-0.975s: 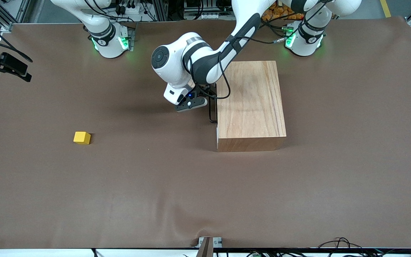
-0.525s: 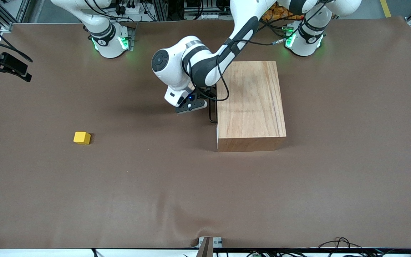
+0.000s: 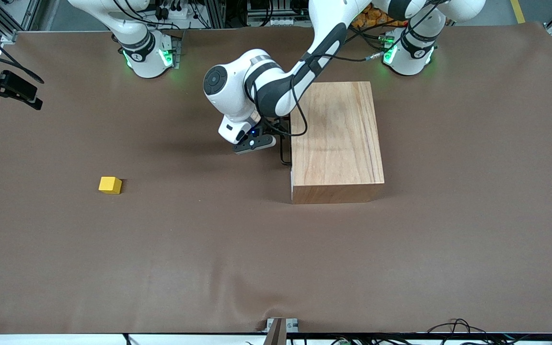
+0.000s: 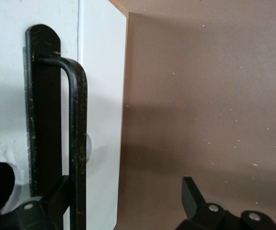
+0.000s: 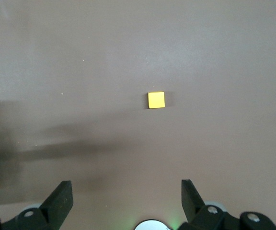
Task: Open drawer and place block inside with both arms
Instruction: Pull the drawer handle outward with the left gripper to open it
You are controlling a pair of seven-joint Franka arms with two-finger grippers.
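Front view: left gripper (image 3: 257, 142), fingers spread, has crept nearer to camera along the drawer's handle (image 4: 75, 139)

White jointed arms (image 3: 257, 86) with black joint sections are seen; black cables are run along the left arm. Green lights are shown on the round bases (image 3: 149, 57). Black fingers (image 5: 61, 196) are fixed with silver screws.

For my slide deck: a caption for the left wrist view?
Open left gripper straddling the closed drawer's black handle.
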